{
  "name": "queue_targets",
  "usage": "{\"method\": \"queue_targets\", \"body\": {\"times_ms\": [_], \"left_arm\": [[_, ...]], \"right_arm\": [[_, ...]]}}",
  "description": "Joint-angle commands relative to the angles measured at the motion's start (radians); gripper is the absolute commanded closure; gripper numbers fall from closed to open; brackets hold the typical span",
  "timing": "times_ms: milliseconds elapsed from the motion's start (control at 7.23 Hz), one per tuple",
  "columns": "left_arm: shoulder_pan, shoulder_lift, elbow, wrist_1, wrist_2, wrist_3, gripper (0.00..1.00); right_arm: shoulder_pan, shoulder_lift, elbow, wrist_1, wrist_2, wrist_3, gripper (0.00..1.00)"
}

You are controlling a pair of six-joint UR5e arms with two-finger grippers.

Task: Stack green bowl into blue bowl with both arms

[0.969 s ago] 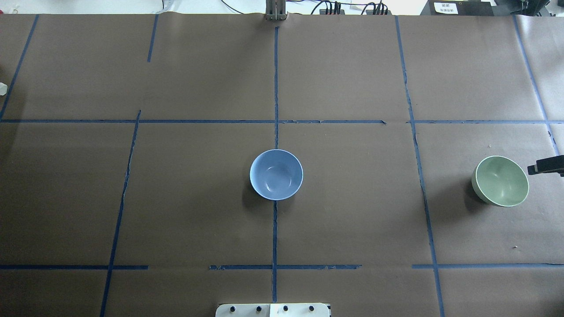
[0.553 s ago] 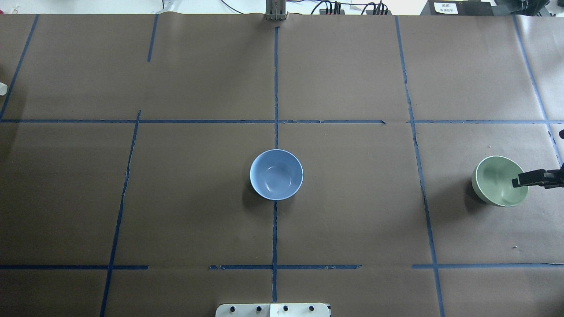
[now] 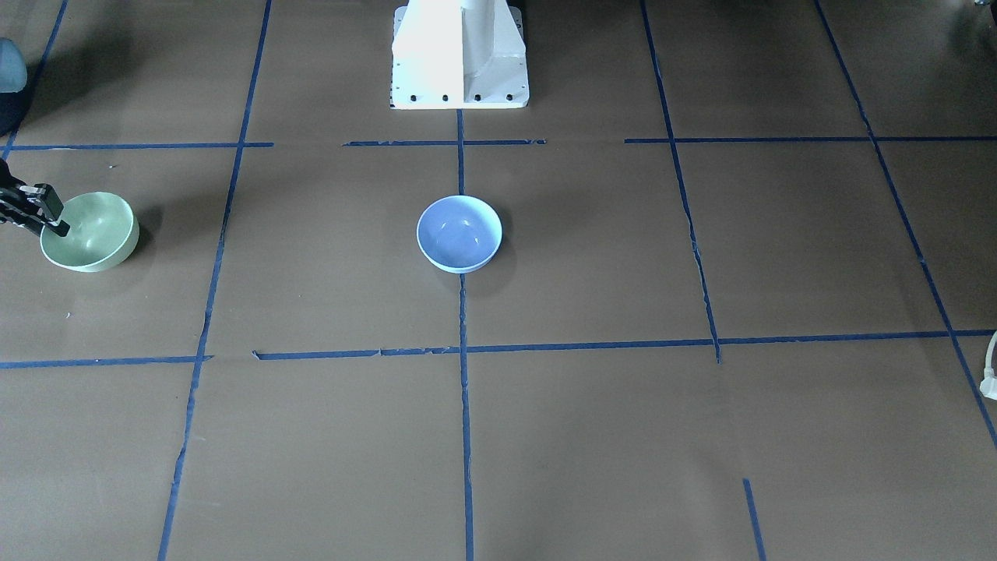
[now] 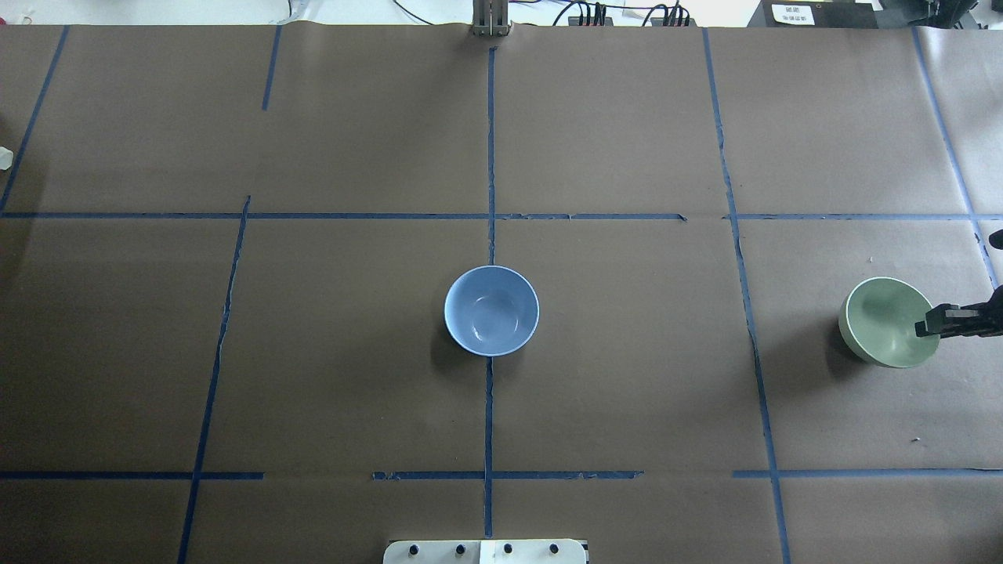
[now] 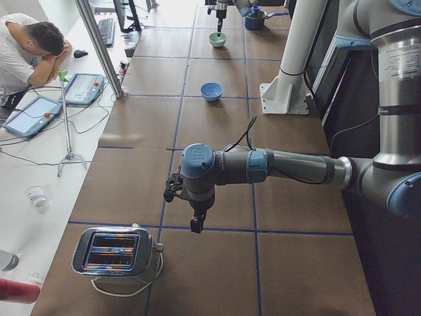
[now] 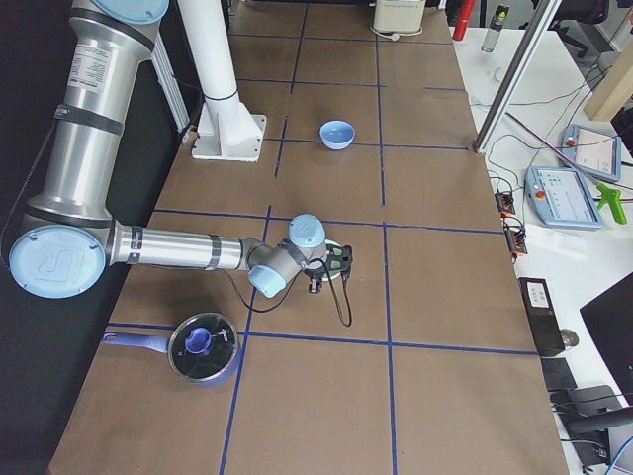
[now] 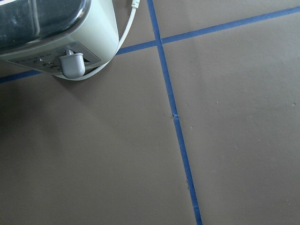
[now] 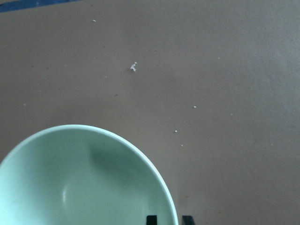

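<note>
Toaster at the left end, left gripper above the table beside it, fingers' state unclear, blue bowl at centre, green bowl near right edge, right gripper parted astride its rim, lidded pot at the right end, brown covering, blue tape grid.

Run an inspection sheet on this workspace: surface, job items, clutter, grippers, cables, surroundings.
Surface: table covered in brown paper, with a blue tape grid.
Job's things: green bowl upright at the robot's right end; blue bowl upright at the centre and empty. The two are well apart.
Clutter: toaster at the left end; lidded pot at the right end.
Grippers: right gripper is open, with its tips either side of the green bowl's rim. Left gripper points down near the toaster; its state can't be told.
Cables: white cord looped at the toaster's base.
Surroundings: white pedestal; person seated at a side bench.
</note>
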Motion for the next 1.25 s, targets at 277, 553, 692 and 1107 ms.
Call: {"method": "queue_targets", "body": {"times_ms": [277, 553, 692, 1107], "left_arm": [[0.000, 0.000, 0.000, 0.000, 0.000, 0.001, 0.00], [0.000, 0.000, -0.001, 0.000, -0.002, 0.001, 0.00], [0.000, -0.002, -0.001, 0.000, -0.002, 0.001, 0.00], [0.002, -0.002, -0.007, 0.000, -0.002, 0.000, 0.00]], "right_arm": [[0.002, 0.227, 0.239, -0.395, 0.073, 0.140, 1.00], [-0.108, 0.570, 0.294, -0.781, 0.040, 0.301, 1.00], [-0.216, 0.715, 0.281, -0.887, -0.048, 0.426, 1.00], [-0.430, 0.904, 0.134, -0.889, -0.271, 0.677, 1.00]]}}
